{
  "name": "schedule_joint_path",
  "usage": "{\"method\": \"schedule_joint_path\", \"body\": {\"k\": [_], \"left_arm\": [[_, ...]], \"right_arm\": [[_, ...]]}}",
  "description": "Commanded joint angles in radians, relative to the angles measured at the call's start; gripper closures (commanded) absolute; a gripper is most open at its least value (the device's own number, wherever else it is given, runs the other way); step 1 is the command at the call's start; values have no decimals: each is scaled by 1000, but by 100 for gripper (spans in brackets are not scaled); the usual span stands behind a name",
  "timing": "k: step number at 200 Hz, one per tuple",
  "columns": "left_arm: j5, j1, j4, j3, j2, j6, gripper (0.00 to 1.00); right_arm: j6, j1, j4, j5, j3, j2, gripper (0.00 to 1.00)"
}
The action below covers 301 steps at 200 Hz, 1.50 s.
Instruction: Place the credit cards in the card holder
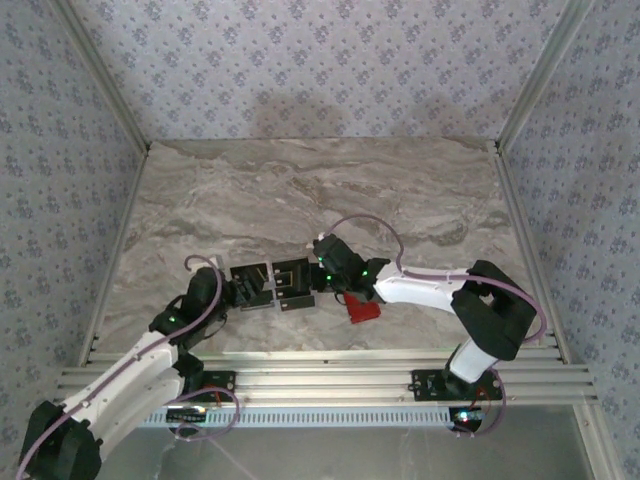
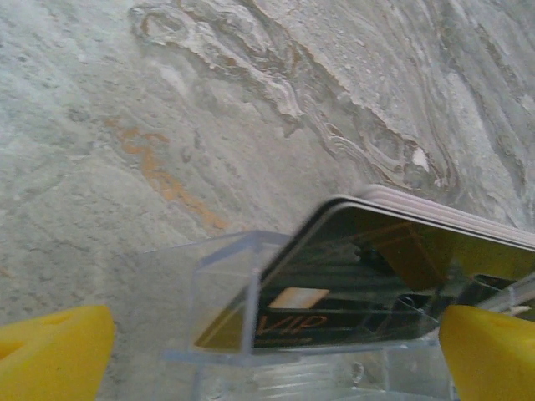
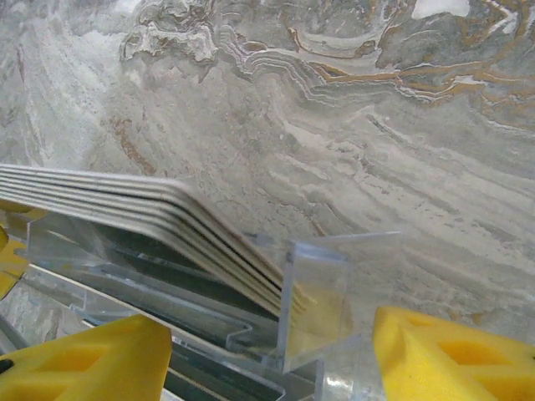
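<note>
My left pincer point(image 2: 276, 342) and right pincer point(image 3: 280, 355), yellow-padded, both spread and grasping nothing, flank one clear plastic tray point(image 3: 316, 292) of many thin glossy credit cards point(image 3: 167, 219), while the one flat red object lies on the veined marble table point(image 1: 300, 190) beside my right forearm.

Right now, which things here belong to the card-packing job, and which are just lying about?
Job: stacks of thin black credit cards; clear plastic card holder.
Lying about: grey marbled tabletop.
</note>
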Motion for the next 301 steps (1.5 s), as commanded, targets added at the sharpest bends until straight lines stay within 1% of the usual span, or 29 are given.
{"method": "schedule_joint_path", "body": {"k": [1, 41, 97, 135, 197, 259, 301], "left_arm": [[-24, -29, 81, -3, 20, -17, 0], [-51, -70, 167, 8, 102, -20, 0], [-70, -121, 296, 97, 324, 18, 0], [-70, -140, 358, 209, 496, 65, 0], [-26, -154, 430, 403, 752, 106, 0], [27, -182, 448, 622, 987, 132, 0], [57, -209, 433, 765, 1111, 143, 0]], "right_arm": [[-21, -13, 12, -10, 23, 16, 34], [-32, -47, 26, -18, 25, 18, 35], [-66, -117, 23, -33, 57, 39, 37], [-85, -179, 26, -46, 80, 51, 38], [-103, -293, 20, -48, 81, 55, 38], [-122, -426, 28, -48, 41, 26, 39], [-129, -514, 40, -54, 3, -2, 39]]}}
